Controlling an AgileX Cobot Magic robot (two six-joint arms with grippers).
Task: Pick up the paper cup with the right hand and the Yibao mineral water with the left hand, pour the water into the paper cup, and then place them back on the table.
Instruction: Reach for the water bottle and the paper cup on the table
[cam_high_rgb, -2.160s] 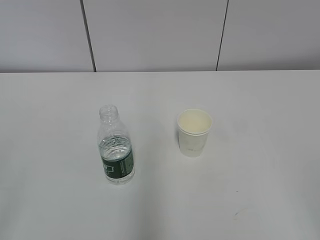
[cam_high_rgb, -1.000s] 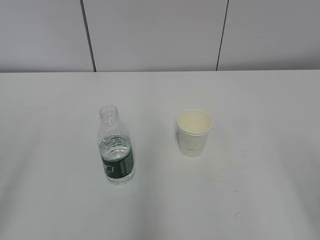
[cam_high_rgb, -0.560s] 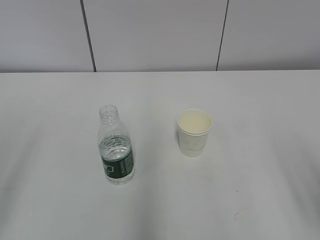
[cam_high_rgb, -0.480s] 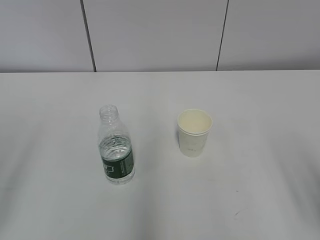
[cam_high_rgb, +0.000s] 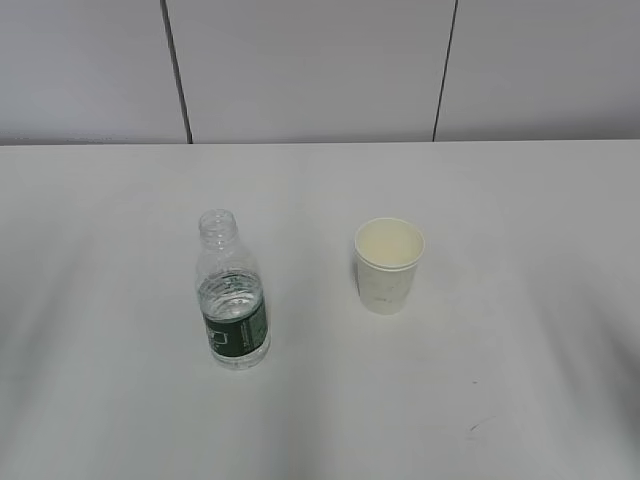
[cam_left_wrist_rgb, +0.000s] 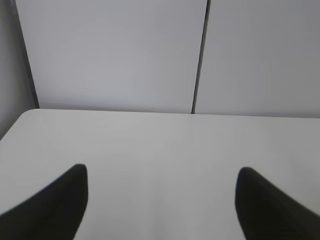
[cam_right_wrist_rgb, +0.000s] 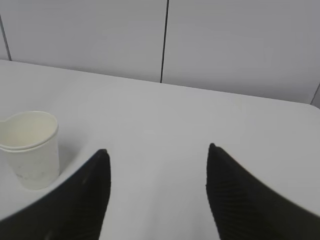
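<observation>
The Yibao mineral water bottle (cam_high_rgb: 232, 292), clear, capless, with a dark green label, stands upright on the white table (cam_high_rgb: 500, 200), left of centre. The white paper cup (cam_high_rgb: 388, 264) stands upright to its right, apart from it. The cup also shows at the left of the right wrist view (cam_right_wrist_rgb: 31, 148). My right gripper (cam_right_wrist_rgb: 157, 152) is open and empty, to the right of the cup and short of it. My left gripper (cam_left_wrist_rgb: 162, 172) is open and empty over bare table; the bottle is out of its view. Neither gripper shows in the exterior view.
A grey panelled wall (cam_high_rgb: 320, 70) with dark vertical seams stands behind the table's far edge. A small dark scuff (cam_high_rgb: 478, 425) marks the table near the front right.
The bottle and the cup have not moved. Soft shadows at the lower left and right of the table have shifted slightly.
</observation>
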